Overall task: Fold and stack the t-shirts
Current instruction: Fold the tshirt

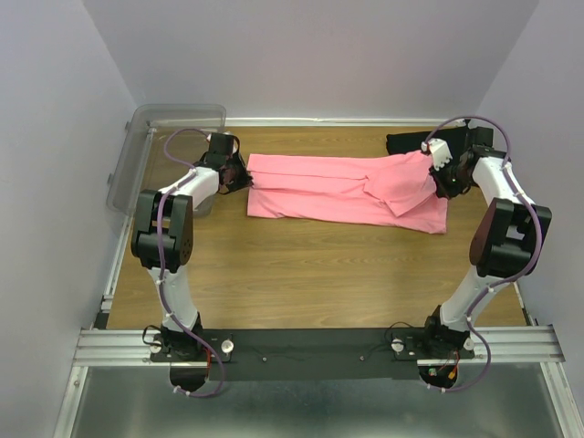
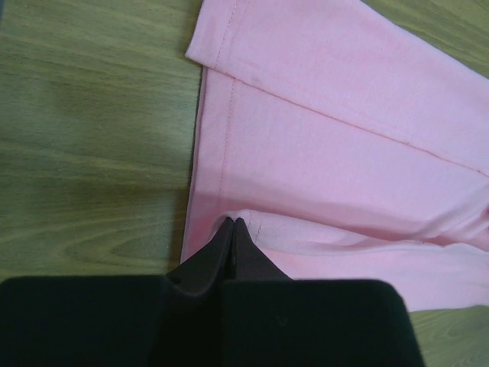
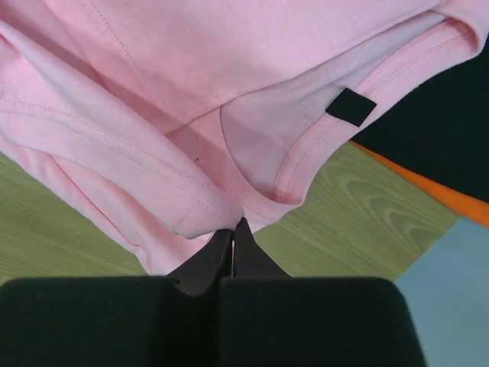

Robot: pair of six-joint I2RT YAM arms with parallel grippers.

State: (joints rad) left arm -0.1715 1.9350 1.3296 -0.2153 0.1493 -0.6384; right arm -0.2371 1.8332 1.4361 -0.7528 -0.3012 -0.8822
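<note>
The pink t-shirt lies stretched across the bench, the left end effector pinched shut on its hem edge, the right end effector clamped on cloth by the collar. Both bites look thin; a hard or uneven pull could slip the fabric free and spoil the fold

No words, numbers or brand marks can be read anywhere. The only tag is a small black rectangular fabric label sewn inside the neckline of the plain pink soft cloth t-shirt, at about two o'clock in the right wrist view. Its face looks blank, though any print may be too fine to show.
</note>
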